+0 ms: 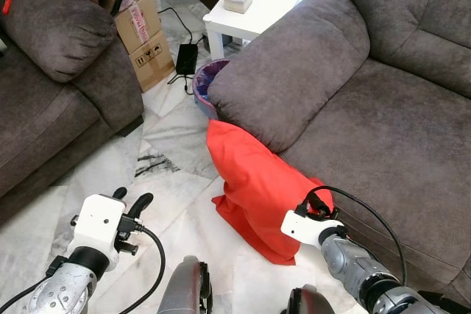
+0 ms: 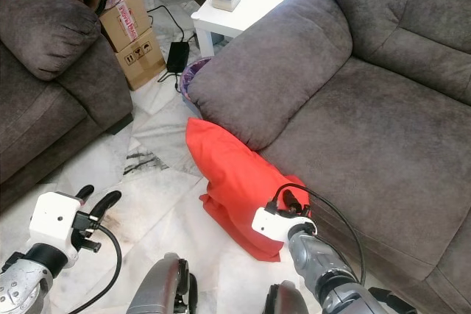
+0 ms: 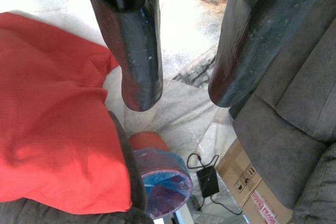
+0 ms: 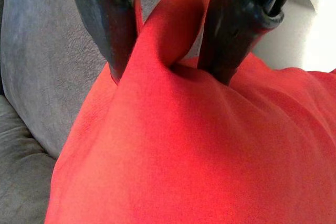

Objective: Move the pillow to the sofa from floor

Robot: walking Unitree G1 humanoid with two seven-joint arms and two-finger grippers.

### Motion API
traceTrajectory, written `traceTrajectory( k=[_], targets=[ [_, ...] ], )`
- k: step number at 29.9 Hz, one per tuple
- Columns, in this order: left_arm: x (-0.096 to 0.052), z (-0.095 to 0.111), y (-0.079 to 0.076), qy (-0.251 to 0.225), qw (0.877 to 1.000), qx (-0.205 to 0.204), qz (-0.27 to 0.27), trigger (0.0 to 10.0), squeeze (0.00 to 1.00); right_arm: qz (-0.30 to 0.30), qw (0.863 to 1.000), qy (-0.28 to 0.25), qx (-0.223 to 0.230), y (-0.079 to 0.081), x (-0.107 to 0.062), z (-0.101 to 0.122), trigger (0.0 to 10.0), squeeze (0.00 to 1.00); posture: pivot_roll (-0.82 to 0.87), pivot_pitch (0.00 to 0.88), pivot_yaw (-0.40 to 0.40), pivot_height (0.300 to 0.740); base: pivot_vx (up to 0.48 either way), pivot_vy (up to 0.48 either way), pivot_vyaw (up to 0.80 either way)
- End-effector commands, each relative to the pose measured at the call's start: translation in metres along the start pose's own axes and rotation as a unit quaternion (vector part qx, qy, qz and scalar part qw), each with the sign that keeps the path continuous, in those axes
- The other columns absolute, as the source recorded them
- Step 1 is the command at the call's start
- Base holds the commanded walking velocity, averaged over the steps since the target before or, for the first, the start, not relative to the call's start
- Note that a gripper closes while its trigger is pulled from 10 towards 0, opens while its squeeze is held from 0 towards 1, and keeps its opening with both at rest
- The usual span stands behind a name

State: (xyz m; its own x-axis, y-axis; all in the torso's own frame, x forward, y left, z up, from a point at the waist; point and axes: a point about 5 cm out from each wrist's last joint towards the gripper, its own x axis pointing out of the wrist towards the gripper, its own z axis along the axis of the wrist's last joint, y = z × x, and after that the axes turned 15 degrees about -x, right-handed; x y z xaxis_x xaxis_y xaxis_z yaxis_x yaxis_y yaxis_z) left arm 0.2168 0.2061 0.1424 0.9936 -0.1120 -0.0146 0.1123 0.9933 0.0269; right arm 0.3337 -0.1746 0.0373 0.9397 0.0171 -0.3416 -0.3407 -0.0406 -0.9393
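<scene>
The big grey sofa (image 1: 383, 108) takes up the robot's right side, its fat armrest jutting out toward the middle of the room, and a second grey sofa (image 1: 51, 71) sits across the marble floor (image 1: 169, 182) on the left. Down on that floor, propped against the front of the right-hand sofa just under the armrest, stands the red pillow (image 1: 254, 189), tilted and slumped. Behind the armrest there's a white side table (image 1: 228, 23) with a small box on its tabletop, then stacked cardboard boxes (image 1: 143, 38) by the far sofa, and a bin lined with a blue bag (image 3: 163, 182) tucked beside the armrest, with a black power adapter (image 1: 186, 56) lying on the floor near it. Now the right claw (image 4: 168, 66): it's pressed into the pillow's near edge, fingers partly closed with a ridge of red fabric bunched between them. The left claw (image 1: 132, 204) hovers over bare floor, well apart from the pillow, fingers spread and gripping nothing.
</scene>
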Motion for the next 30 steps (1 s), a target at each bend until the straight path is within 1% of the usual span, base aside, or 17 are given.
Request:
traceTrajectory(
  k=[1, 5, 14, 19, 20, 21, 22, 23, 25, 27, 29, 30],
  targets=[
    [-0.003, -0.005, 0.000, 0.014, 1.000, 0.003, 0.004, 10.0, 0.00, 0.009, 1.000, -0.004, 0.009, 0.005, -0.001, 0.003, 0.0, 0.00, 0.28, 0.340, 0.061, 0.652, 0.000, 0.000, 0.00],
    [-0.002, -0.006, 0.001, 0.014, 1.000, 0.003, 0.006, 10.0, 0.00, 0.010, 1.000, -0.004, 0.000, 0.007, -0.002, 0.002, 0.0, 0.00, 0.27, 0.339, 0.062, 0.652, 0.000, 0.000, 0.00],
    [-0.002, -0.005, 0.000, 0.013, 1.000, 0.003, 0.004, 10.0, 0.00, 0.012, 1.000, 0.000, -0.003, 0.008, -0.003, -0.002, 0.0, 0.00, 0.27, 0.338, 0.062, 0.652, 0.000, 0.000, 0.00],
    [0.000, -0.006, -0.001, 0.012, 1.000, 0.003, 0.003, 10.0, 0.00, 0.009, 1.000, 0.005, 0.026, 0.006, -0.002, -0.001, 0.0, 0.00, 0.27, 0.330, 0.064, 0.652, 0.000, 0.000, 0.00],
    [0.001, -0.006, -0.001, 0.012, 1.000, 0.003, 0.003, 10.0, 0.00, 0.015, 0.998, 0.010, 0.064, 0.007, -0.002, 0.000, 0.0, 0.00, 0.27, 0.326, 0.064, 0.652, 0.000, 0.000, 0.00],
    [0.002, -0.006, -0.001, 0.012, 1.000, 0.002, 0.003, 10.0, 0.00, 0.019, 0.996, 0.013, 0.091, 0.008, -0.003, 0.001, 0.0, 0.00, 0.27, 0.326, 0.064, 0.652, 0.000, 0.000, 0.00],
    [0.002, -0.006, -0.001, 0.012, 1.000, 0.002, 0.003, 10.0, 0.00, 0.019, 0.996, 0.013, 0.091, 0.008, -0.003, 0.001, 0.0, 0.00, 0.27, 0.326, 0.064, 0.652, 0.000, 0.000, 0.00],
    [0.003, -0.007, -0.001, 0.011, 1.000, 0.002, 0.003, 10.0, 0.00, 0.022, 0.991, 0.020, 0.134, 0.009, -0.003, 0.001, 0.0, 0.00, 0.26, 0.319, 0.061, 0.652, 0.000, 0.000, 0.00],
    [0.006, -0.008, 0.002, 0.009, 1.000, -0.004, 0.012, 10.0, 0.00, 0.012, 0.976, 0.026, 0.215, 0.007, -0.002, 0.004, 0.0, 0.00, 0.25, 0.306, 0.056, 0.652, 0.000, 0.000, 0.00],
    [0.007, -0.009, 0.002, 0.009, 1.000, -0.005, 0.013, 10.0, 0.00, 0.009, 0.975, 0.026, 0.220, 0.006, -0.002, 0.005, 0.0, 0.00, 0.25, 0.306, 0.056, 0.652, 0.000, 0.000, 0.00],
    [0.009, -0.011, 0.003, 0.008, 1.000, -0.009, 0.016, 10.0, 0.00, -0.013, 0.968, 0.025, 0.250, 0.003, -0.002, 0.007, 0.0, 0.00, 0.24, 0.286, 0.050, 0.652, 0.000, 0.000, 0.00],
    [0.010, -0.011, 0.003, 0.007, 1.000, -0.010, 0.017, 10.0, 0.00, -0.018, 0.967, 0.025, 0.255, 0.003, -0.002, 0.008, 0.0, 0.00, 0.24, 0.286, 0.050, 0.652, 0.000, 0.000, 0.00]
  ],
)
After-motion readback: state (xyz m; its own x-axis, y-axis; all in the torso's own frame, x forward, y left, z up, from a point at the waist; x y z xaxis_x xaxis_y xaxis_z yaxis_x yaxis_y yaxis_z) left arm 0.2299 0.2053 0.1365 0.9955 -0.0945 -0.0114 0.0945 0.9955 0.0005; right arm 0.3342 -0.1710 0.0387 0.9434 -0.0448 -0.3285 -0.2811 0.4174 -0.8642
